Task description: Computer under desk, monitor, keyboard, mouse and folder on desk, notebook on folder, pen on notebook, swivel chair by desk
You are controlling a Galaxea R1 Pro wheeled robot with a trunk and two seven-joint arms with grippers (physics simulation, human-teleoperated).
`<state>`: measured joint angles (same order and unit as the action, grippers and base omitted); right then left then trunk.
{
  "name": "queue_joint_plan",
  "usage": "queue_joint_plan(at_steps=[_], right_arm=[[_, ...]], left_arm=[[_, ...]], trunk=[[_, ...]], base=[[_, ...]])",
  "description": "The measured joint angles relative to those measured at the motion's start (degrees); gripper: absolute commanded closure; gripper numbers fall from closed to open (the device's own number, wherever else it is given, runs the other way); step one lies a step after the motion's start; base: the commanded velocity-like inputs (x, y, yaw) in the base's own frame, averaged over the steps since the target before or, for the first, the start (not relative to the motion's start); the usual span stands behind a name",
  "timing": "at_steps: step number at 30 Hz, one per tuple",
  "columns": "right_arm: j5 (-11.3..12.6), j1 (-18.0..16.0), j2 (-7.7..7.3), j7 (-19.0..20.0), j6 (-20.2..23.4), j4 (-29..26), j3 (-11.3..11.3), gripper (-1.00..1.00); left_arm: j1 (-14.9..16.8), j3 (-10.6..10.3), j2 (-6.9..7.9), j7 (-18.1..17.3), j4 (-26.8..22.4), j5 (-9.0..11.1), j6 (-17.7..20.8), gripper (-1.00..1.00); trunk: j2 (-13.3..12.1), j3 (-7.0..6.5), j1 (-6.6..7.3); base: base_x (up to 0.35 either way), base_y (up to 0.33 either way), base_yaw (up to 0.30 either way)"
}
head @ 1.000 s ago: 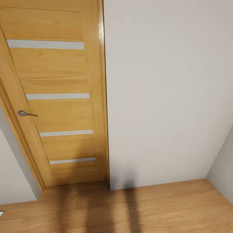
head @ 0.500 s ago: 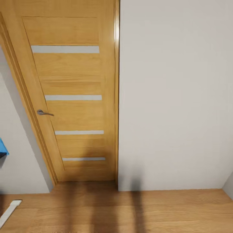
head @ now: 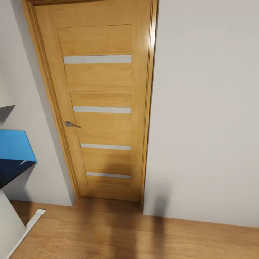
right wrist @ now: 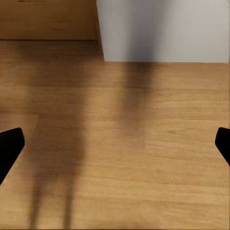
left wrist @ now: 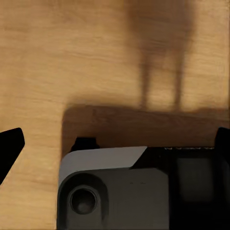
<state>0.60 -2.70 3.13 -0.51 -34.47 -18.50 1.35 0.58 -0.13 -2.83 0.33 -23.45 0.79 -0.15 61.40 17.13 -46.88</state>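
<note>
Ahead of you in the head view stands a closed wooden door (head: 104,111) with four pale horizontal strips and a metal lever handle (head: 72,124). A plain grey wall (head: 205,108) runs beside it, and a wood floor (head: 118,233) lies below, crossed by soft shadows.

At the far left edge of the head view you see one corner of the desk (head: 12,165): its blue back panel above its glossy black top. Below it sits a pale grey-white surface (head: 9,226); you cannot tell what it belongs to. A white strip (head: 27,228) lies on the floor beside it.

Compared with the head view of half a second ago, the door sits further right and the desk corner takes up more of the left edge. The whole picture shifted together, so the camera turned left.

The left gripper (left wrist: 115,143) has its fingertips spread wide, empty, above the floor and the robot's own grey base (left wrist: 115,191). The right gripper (right wrist: 115,143) is likewise spread and empty, above bare floor near the wall's foot.
</note>
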Motion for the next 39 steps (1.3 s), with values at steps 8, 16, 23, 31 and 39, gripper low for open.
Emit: queue_joint_plan(at_steps=[8, 16, 23, 31, 39], right_arm=[[-0.2, -2.9, 0.19, 0.1, -1.0, 6.2, -0.1, -1.00], [-1.9, -3.1, -0.56, 0.6, -3.9, 7.5, -0.4, -1.00], [-4.1, -3.1, -0.47, 0.5, -4.2, 7.7, -0.3, -1.00], [-4.2, -3.2, -0.06, 0.0, -5.4, 7.6, -0.2, -1.00], [-4.2, -3.2, -0.20, -0.9, -6.0, 7.5, -0.2, -1.00]], left_arm=[[0.0, 0.1, 0.42, -0.1, 3.5, 1.9, -4.1, -1.00], [0.0, 0.2, 1.96, -0.3, 4.5, 2.7, -8.7, -1.00], [0.0, 0.0, 1.96, -0.5, 6.6, 2.6, -18.5, -1.00], [0.0, 0.1, 2.02, -0.2, 7.7, 2.6, -20.7, -1.00], [0.0, 0.1, 2.05, -0.1, 7.7, 2.6, -20.7, -1.00]], trunk=[[-3.2, -1.42, 1.76], [-4.0, -1.78, 2.21], [-4.0, -1.78, 2.21], [-4.0, -1.78, 2.21], [-4.0, -1.47, 2.19]], base=[[0.000, 0.000, 0.105], [0.000, 0.000, 0.001], [0.000, 0.000, 0.000], [0.000, 0.000, 0.146], [-0.062, 0.111, 0.230]])
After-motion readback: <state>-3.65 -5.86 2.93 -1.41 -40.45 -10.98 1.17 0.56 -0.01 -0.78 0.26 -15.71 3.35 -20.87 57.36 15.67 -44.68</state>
